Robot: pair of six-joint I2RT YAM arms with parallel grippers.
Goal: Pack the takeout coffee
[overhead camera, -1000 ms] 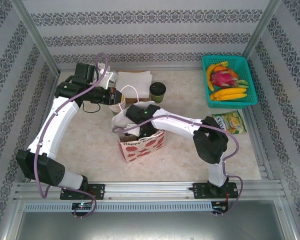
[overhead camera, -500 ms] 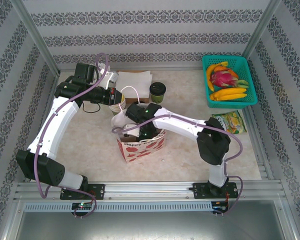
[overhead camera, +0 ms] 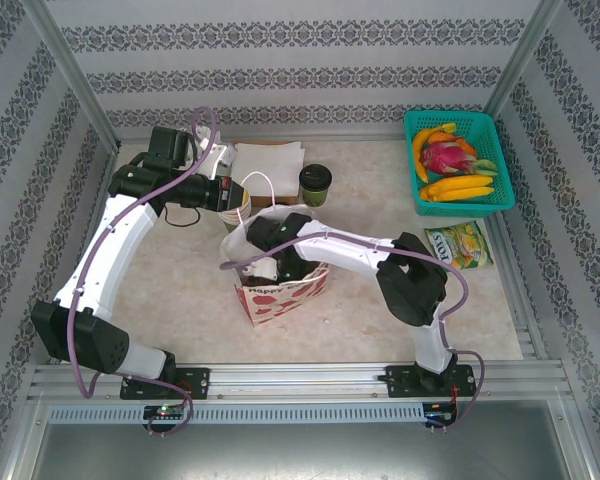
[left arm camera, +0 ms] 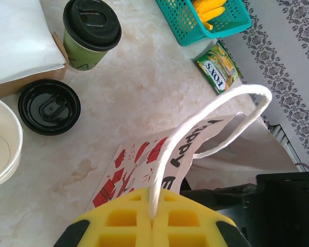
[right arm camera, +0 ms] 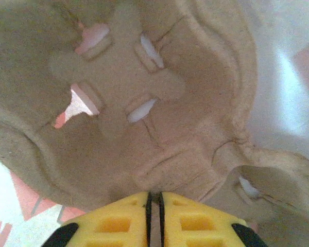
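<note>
Right arm (overhead camera: pixel 345 245) shifted left; takeout coffee (overhead camera: pixel 315 184) stands upright.

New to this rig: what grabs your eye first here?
The red-printed paper bag in the middle: the left gripper pinches its white handle up while the right gripper is inside, over a moulded pulp cup carrier. The takeout coffee stands behind the bag, not yet packed; a teal fruit basket sits back right.

bag (overhead camera: pixel 285 290) mouth filled by right arm (overhead camera: pixel 350 250), bare tabletop (overhead camera: pixel 375 195) right of takeout coffee (overhead camera: pixel 315 183)
</note>
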